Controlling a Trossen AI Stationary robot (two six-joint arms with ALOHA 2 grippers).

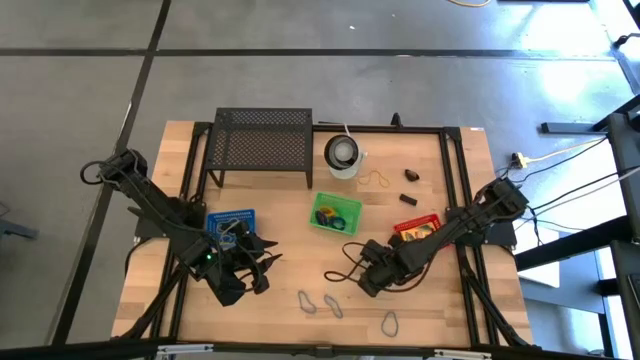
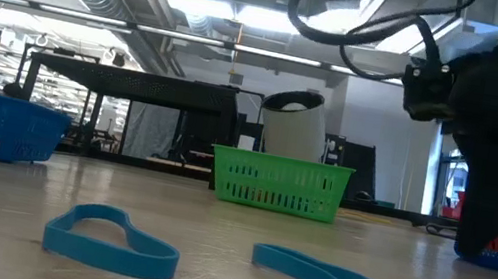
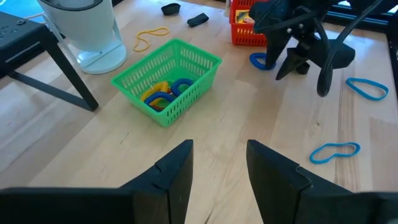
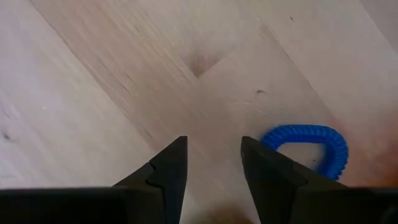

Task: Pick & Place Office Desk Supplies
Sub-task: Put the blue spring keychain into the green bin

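Observation:
A blue ridged loop (image 4: 311, 146) lies flat on the wood just beside my right gripper (image 4: 214, 162), which points down, open, with only bare table between its fingers. The low view shows this gripper (image 2: 490, 215) standing over the same loop (image 2: 497, 262). Three more loops (image 1: 307, 300) (image 1: 333, 305) (image 1: 390, 322) lie flat near the front edge. The green basket (image 3: 168, 78) holds yellow and blue loops. My left gripper (image 3: 221, 158) hangs open and empty above the table by the blue basket (image 1: 230, 222).
A red basket (image 1: 418, 228) sits right of my right gripper. The black mesh rack (image 1: 262, 140) and white cup (image 1: 343, 155) stand at the back. A yellow band (image 1: 378, 180) and two black clips (image 1: 411, 175) (image 1: 407, 199) lie at the back right.

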